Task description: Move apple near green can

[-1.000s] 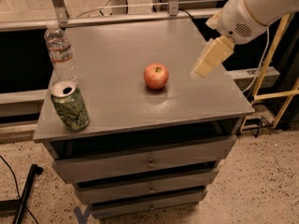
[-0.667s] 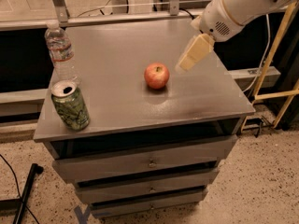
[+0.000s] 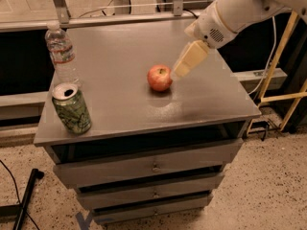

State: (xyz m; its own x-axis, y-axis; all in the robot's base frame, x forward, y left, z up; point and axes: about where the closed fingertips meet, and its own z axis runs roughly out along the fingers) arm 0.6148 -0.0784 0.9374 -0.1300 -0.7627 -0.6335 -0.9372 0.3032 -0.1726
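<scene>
We see apple (image 3: 159, 77) mid-frame on tabletop (image 3: 120, 47), round, stem dimple up. Green can (image 3: 72, 108) upright lower left, well apart. Gripper (image 3: 180, 72) just right of apple, angled down-left; its opening we cannot tell.

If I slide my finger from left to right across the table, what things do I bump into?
green can → apple → gripper, hanging over the table just right of the apple.

The tool (image 3: 177, 73) hovers just beside the apple (image 3: 159, 77) on the table (image 3: 120, 51).
</scene>
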